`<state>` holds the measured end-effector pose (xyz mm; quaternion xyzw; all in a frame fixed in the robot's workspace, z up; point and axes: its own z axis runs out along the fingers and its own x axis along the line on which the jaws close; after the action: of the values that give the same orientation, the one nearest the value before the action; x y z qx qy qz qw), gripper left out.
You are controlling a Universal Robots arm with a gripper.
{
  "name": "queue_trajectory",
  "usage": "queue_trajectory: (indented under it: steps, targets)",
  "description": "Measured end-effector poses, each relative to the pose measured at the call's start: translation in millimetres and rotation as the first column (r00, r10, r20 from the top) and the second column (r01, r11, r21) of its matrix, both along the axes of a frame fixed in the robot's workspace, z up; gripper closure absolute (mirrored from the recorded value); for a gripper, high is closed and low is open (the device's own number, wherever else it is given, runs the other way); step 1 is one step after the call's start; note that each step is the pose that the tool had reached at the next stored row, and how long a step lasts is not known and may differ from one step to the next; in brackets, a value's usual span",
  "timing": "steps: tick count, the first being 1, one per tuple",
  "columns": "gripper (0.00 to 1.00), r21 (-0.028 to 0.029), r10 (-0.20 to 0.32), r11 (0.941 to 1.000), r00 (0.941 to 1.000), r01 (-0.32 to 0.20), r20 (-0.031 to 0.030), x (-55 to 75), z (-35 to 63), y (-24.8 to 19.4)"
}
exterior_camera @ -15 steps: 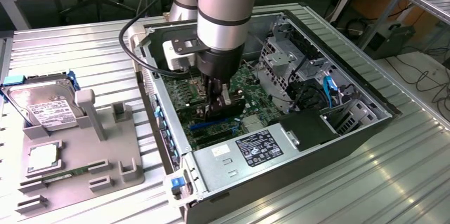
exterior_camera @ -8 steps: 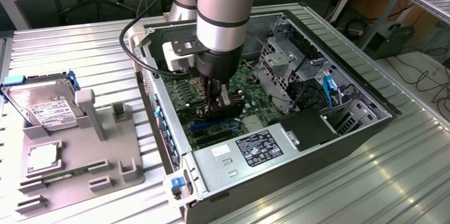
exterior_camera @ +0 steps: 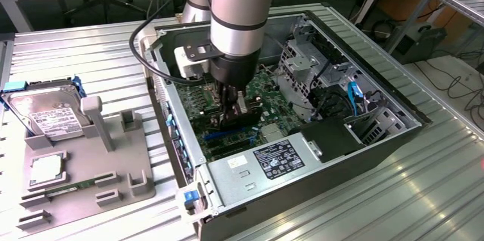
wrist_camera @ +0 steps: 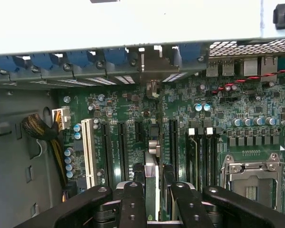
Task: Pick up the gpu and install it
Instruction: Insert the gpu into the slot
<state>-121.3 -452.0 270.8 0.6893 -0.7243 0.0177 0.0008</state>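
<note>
Now the pincer [exterior_camera: 229, 117] is clamped on the gpu [wrist_camera: 152, 183], held on edge inside the open computer case [exterior_camera: 393, 139]. Its long axis runs along the motherboard [wrist_camera: 213, 128] slots, directly below the pincer, bracket end towards the rear openings.

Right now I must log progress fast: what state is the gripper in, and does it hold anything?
Gripper: closed on the gpu, held edge-on, down inside the computer case over the motherboard's slots.

Light: bright, even, from overhead.
Glare: white streaks on the ribbed metal surface [exterior_camera: 363, 195].
Shadow: dim inside the computer case [exterior_camera: 378, 139].
Wrist view: case wall [wrist_camera: 133, 19] overexposed.
</note>
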Motion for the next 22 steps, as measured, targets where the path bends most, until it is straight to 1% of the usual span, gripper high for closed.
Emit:
queue_trajectory:
  steps: [2,4,16,19,22]
  targets:
    - [0.74,-0.0016,0.002,1.0000,1.0000,-0.002,0.0000,-0.2,-1.2,0.6]
    - [0.74,-0.0021,0.006,1.0000,1.0000,-0.006,0.0000,-0.3,-1.9,1.1]
    - [0.74,-0.0018,0.039,0.9992,0.9992,-0.039,0.0002,-1.0,-3.1,1.3]
    - [0.74,-0.0033,0.039,0.9992,0.9992,-0.039,0.0001,-1.0,-5.6,1.3]
    - [0.74,-0.0063,0.039,0.9992,0.9992,-0.039,-0.0006,-1.0,-7.5,1.2]
